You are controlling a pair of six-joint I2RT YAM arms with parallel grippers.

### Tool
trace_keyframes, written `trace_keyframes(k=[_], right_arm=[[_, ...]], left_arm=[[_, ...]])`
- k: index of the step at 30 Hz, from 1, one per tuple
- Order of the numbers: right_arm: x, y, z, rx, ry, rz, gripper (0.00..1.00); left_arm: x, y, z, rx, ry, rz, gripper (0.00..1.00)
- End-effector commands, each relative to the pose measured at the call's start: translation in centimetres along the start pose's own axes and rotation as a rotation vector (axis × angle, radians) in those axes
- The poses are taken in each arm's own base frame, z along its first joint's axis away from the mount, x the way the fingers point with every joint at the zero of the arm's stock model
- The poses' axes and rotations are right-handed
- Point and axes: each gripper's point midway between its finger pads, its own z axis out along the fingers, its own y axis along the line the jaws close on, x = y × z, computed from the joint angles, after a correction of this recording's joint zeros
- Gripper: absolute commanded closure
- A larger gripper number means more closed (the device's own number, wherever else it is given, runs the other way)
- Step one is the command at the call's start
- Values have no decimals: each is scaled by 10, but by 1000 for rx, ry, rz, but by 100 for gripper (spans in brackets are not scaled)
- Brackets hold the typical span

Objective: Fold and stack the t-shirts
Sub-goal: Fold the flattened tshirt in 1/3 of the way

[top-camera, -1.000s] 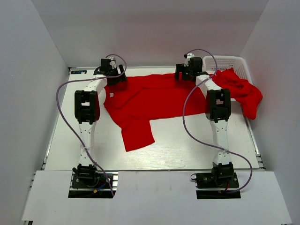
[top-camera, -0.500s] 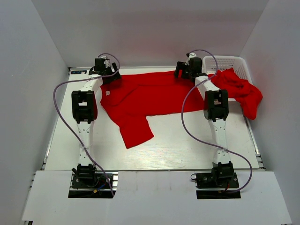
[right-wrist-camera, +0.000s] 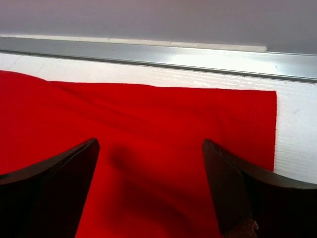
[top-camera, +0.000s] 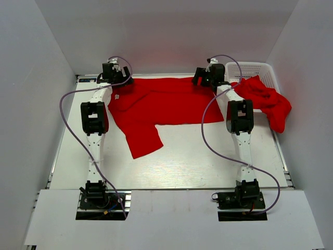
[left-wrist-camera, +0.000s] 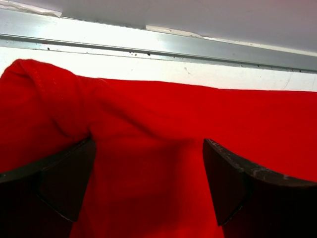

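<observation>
Now drawn back and leftward, flat along the far edge of the table point(top-camera: 208, 156): one red t-shirt point(top-camera: 161, 101). Wide open above its far side, holding nothing: left fingers point(top-camera: 115, 74) and right fingers point(top-camera: 206, 78). Looks ready for folding. More shirts point(top-camera: 268, 101) heaped over the basket point(top-camera: 250, 65).

The top view looks down from high at the near edge over the whole surface point(top-camera: 182, 166). Both wrist views sit close, facing the far rail point(left-wrist-camera: 158, 49); all probably share one t-shirt point(top-camera: 166, 99).
</observation>
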Motion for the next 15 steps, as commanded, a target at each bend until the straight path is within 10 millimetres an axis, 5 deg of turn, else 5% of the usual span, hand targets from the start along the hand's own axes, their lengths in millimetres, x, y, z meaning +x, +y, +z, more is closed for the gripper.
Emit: trace_keyframes(k=[1, 2, 3, 5, 6, 8, 12, 13, 14, 15], right_arm=[[-75, 24, -25, -51, -144, -64, 10], [-87, 33, -32, -59, -161, -69, 10], [-80, 34, -34, -44, -141, -66, 10], [-105, 47, -56, -34, -171, -90, 10], [-102, 48, -64, -13, -154, -88, 10], [-93, 51, -74, 23, -113, -96, 10], [-64, 52, -116, 143, 12, -87, 10], [-53, 44, -123, 209, 56, -88, 10], [-43, 48, -136, 231, 107, -79, 10], [-23, 43, -147, 273, 159, -74, 10]], left_arm=[[-41, -11, -28, 5, -56, 37, 1], [-63, -21, -43, 15, -96, 57, 1], [-71, -25, -51, 17, -105, 60, 1], [-78, -32, -69, 14, -96, 66, 1], [-96, -41, -91, 12, -123, 72, 1], [-86, -33, -111, -67, -61, 63, 1], [-55, -47, -156, -133, 40, 61, 1], [-16, -37, -161, -158, 130, 26, 1], [-21, -48, -185, -167, 104, 18, 1], [19, -36, -194, -251, 189, -14, 1]])
